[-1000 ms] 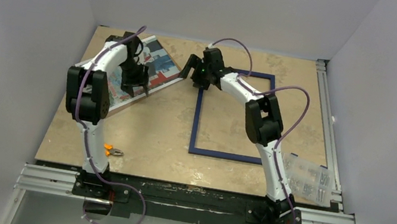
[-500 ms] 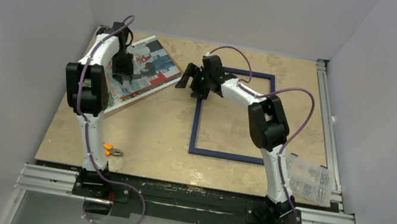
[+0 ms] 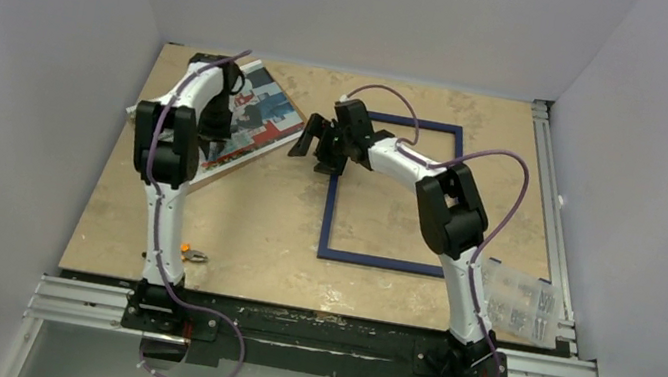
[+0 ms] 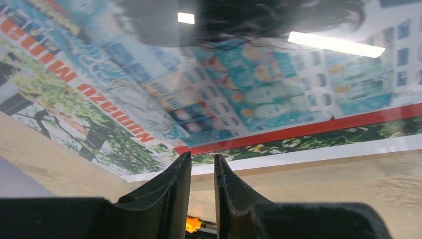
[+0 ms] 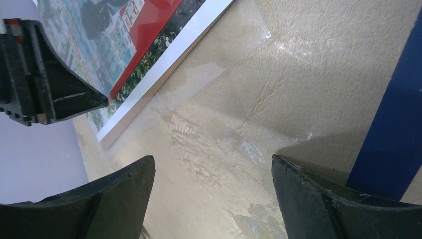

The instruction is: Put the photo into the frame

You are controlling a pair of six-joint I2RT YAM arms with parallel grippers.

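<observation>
The photo [image 3: 257, 107] lies tilted at the table's far left on a brown backing board [image 4: 318, 163]; up close the photo [image 4: 249, 94] shows red, blue and green print. My left gripper [image 3: 217, 130] is over it, and in the left wrist view the left gripper [image 4: 202, 159] has its tips at the photo's white border, a narrow gap between them with nothing in it. The dark blue frame [image 3: 331, 198] lies flat right of centre. My right gripper [image 3: 310, 147] stands wide open over bare table between photo [image 5: 144, 30] and frame rail [image 5: 398, 124]; the right gripper [image 5: 211, 158] holds nothing.
Orange-handled pliers [image 3: 191, 253] lie near the left arm's base. A clear plastic box [image 3: 520, 301] sits at the near right. Metal rails [image 3: 549, 212] run along the table's right edge. A clear sheet corner [image 5: 244, 35] lies on the table beside the photo.
The left arm swung back over the photo and its jaws narrowed. The right gripper slid a little toward the table's near edge, away from the frame's corner, still wide open.
</observation>
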